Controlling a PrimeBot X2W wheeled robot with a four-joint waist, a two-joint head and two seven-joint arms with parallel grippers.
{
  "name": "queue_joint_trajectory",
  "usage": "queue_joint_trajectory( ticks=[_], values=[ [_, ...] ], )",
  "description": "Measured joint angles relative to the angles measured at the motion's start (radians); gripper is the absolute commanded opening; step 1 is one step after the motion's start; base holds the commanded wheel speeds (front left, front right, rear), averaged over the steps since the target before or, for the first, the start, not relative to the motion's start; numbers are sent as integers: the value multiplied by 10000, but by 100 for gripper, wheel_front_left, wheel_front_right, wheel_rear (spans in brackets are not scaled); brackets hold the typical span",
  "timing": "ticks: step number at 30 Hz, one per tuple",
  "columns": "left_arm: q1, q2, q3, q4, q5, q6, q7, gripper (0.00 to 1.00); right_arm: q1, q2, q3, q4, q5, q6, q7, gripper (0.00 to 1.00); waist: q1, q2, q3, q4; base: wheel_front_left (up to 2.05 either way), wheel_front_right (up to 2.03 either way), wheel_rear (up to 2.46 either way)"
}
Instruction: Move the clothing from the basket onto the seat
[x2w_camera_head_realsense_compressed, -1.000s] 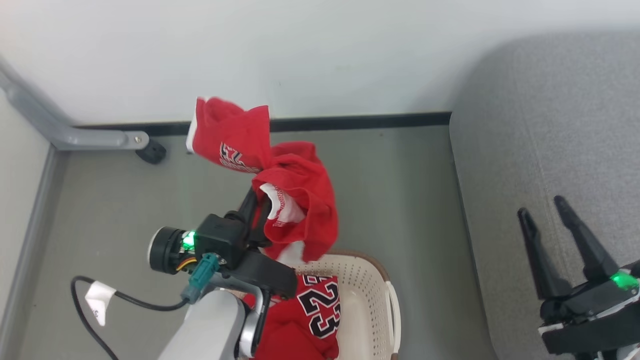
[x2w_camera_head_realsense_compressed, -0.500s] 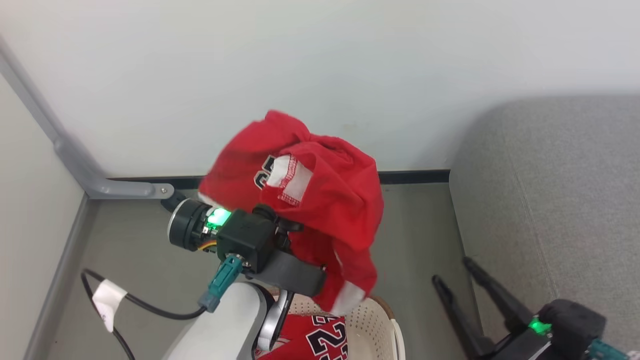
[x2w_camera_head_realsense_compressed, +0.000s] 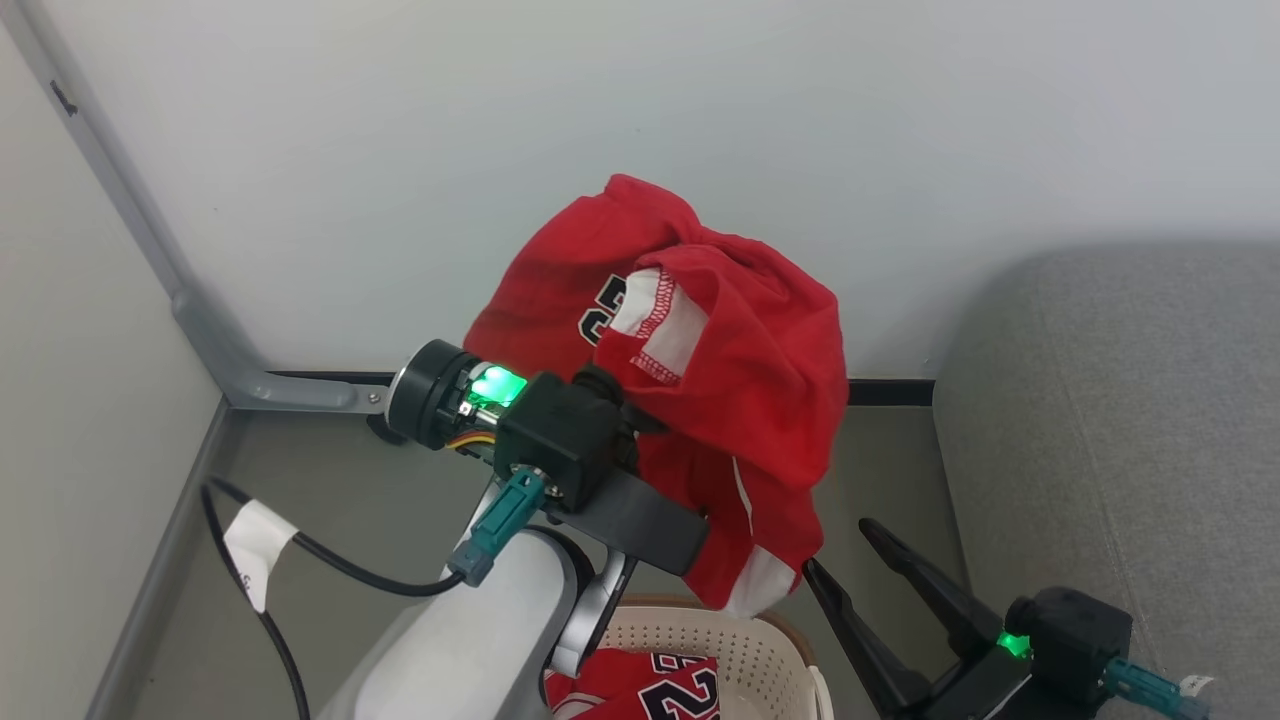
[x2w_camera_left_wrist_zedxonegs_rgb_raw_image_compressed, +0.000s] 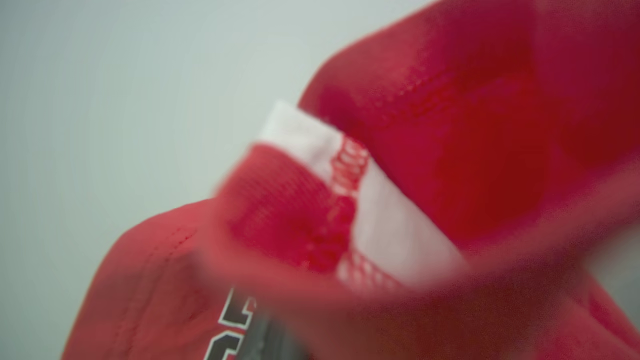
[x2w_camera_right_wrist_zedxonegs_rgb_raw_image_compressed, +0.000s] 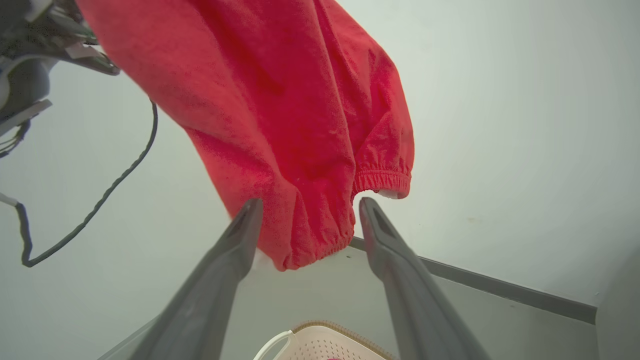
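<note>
A red garment (x2w_camera_head_realsense_compressed: 720, 380) with white trim and black lettering hangs bunched in the air, my left gripper (x2w_camera_head_realsense_compressed: 645, 415) shut on it, its fingers buried in the folds. Up close in the left wrist view the cloth (x2w_camera_left_wrist_zedxonegs_rgb_raw_image_compressed: 425, 150) is a red blur. Below it stands the cream basket (x2w_camera_head_realsense_compressed: 745, 650) with another red numbered garment (x2w_camera_head_realsense_compressed: 650, 685) inside. My right gripper (x2w_camera_head_realsense_compressed: 840, 550) is open just right of the hanging hem. In the right wrist view that gripper (x2w_camera_right_wrist_zedxonegs_rgb_raw_image_compressed: 307, 205) has the elastic hem (x2w_camera_right_wrist_zedxonegs_rgb_raw_image_compressed: 320, 235) showing between its fingertips. The grey seat (x2w_camera_head_realsense_compressed: 1110, 450) lies to the right.
A grey metal frame leg (x2w_camera_head_realsense_compressed: 270, 385) runs along the left wall and floor. A black cable with a white tag (x2w_camera_head_realsense_compressed: 255, 535) trails over the grey floor. A pale wall with black skirting (x2w_camera_head_realsense_compressed: 885, 392) closes off the back.
The head camera has tilted up. My left gripper has lifted the red garment higher above the basket and to the right. My right gripper has come left from over the seat to the hanging hem.
</note>
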Motion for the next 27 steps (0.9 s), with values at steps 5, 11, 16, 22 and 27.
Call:
queue_joint_trajectory(
  ticks=[5,11,16,22,27],
  values=[
    [-178,-2,-545,-134,-412,12,107,0,-674,213,238,516,134,0,0,100,0,0,-98,219,0,0,0],
    [-295,0,-1149,-412,-598,13,245,0,-1303,362,694,890,171,0,0,100,0,0,-151,421,0,0,0],
    [-495,-2,-1540,-449,-759,25,385,0,-1778,520,951,1057,169,0,0,100,0,0,-155,602,0,0,0],
    [-542,6,-1739,-443,-1030,29,548,0,-2280,667,1354,1135,263,0,-2,100,0,2,-159,682,0,0,0],
    [-543,8,-1845,-443,-1181,105,640,0,-2565,792,1563,1352,278,0,-2,0,0,2,-170,722,0,0,0]
  ],
)
